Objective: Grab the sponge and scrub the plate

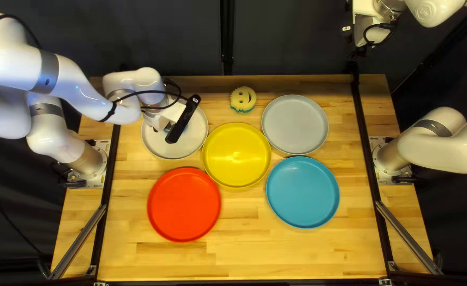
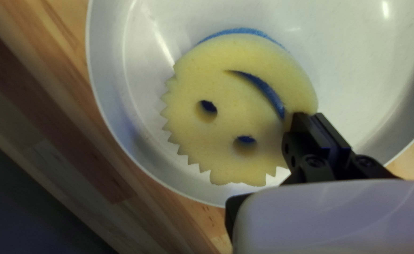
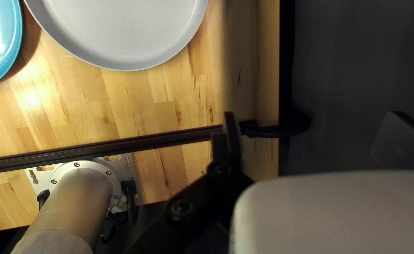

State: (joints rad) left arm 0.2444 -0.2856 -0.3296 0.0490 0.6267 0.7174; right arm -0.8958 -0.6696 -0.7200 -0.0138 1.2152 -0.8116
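Observation:
My left gripper [image 1: 171, 115] is over the white plate [image 1: 183, 150], mostly hiding the sponge there. In the left wrist view, a yellow smiley sponge [image 2: 244, 94] with a blue underside lies over the white plate [image 2: 362, 56]. My left gripper [image 2: 310, 117] is shut on the sponge's edge; its fingers are close together. Whether the whole blue side touches the plate cannot be told. My right gripper [image 1: 358, 52] is beyond the table's far edge. In the right wrist view, my right gripper [image 3: 314, 117] stands open, its fingers wide apart with nothing between them.
A second smiley sponge [image 1: 243, 99] sits near the far edge. Yellow [image 1: 236, 155], red [image 1: 183, 204], grey [image 1: 295, 124] and blue [image 1: 302, 192] plates lie on the table. Dark rails run along both sides. The right arm's base [image 3: 82, 188] shows beside a rail.

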